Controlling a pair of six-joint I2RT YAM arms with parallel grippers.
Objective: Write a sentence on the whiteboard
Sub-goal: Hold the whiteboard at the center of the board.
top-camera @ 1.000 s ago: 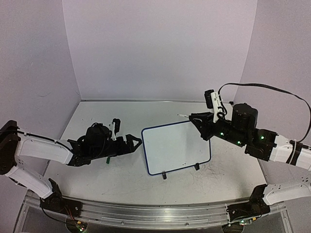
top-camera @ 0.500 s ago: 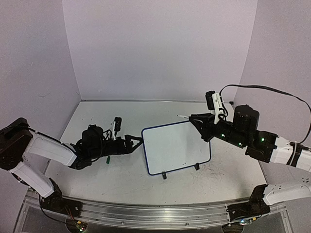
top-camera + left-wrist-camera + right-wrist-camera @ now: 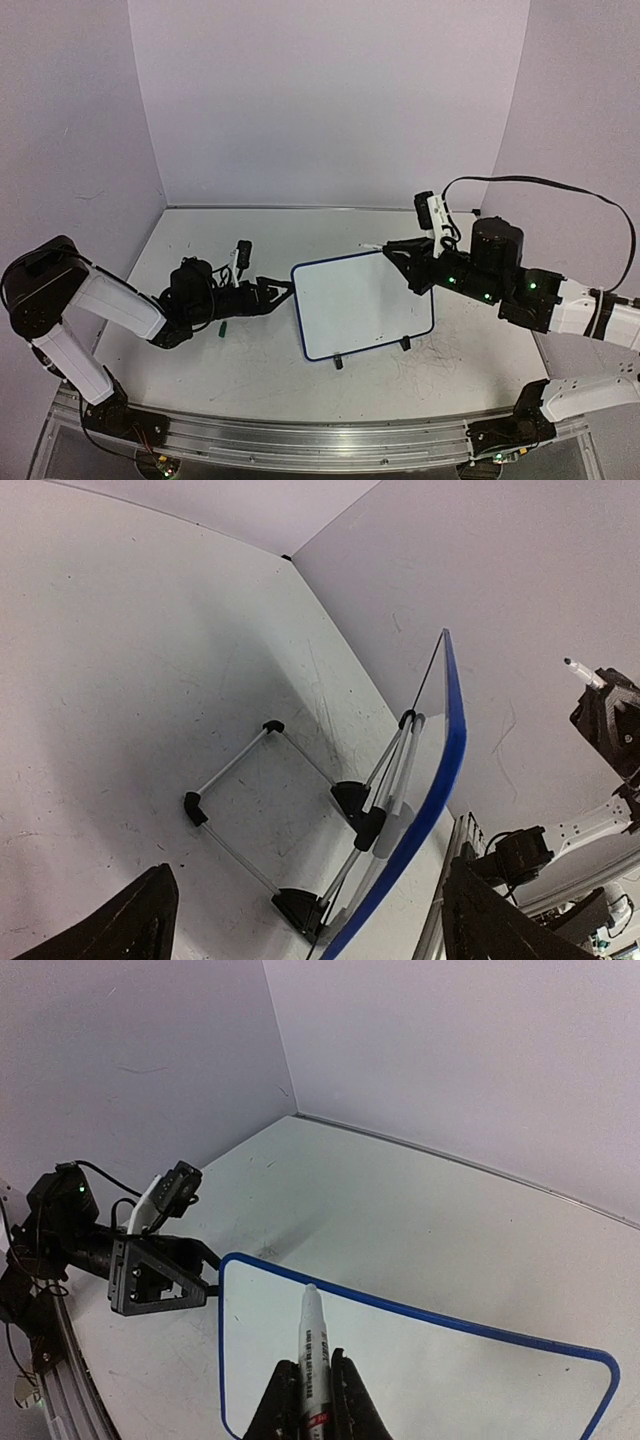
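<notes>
The whiteboard (image 3: 365, 305) is propped up on its feet around mid-counter. The left end effector (image 3: 280, 296) sits just off its left edge, spread wide and gripping nothing. The right end effector (image 3: 397, 251) is clamped on a marker (image 3: 313, 1350), with the tip up by the board's far edge.

The top camera looks down on the whiteboard (image 3: 365, 305) from high on its near side; the left wrist camera sees it edge-on, low and close; the right wrist camera overlooks its face.
</notes>
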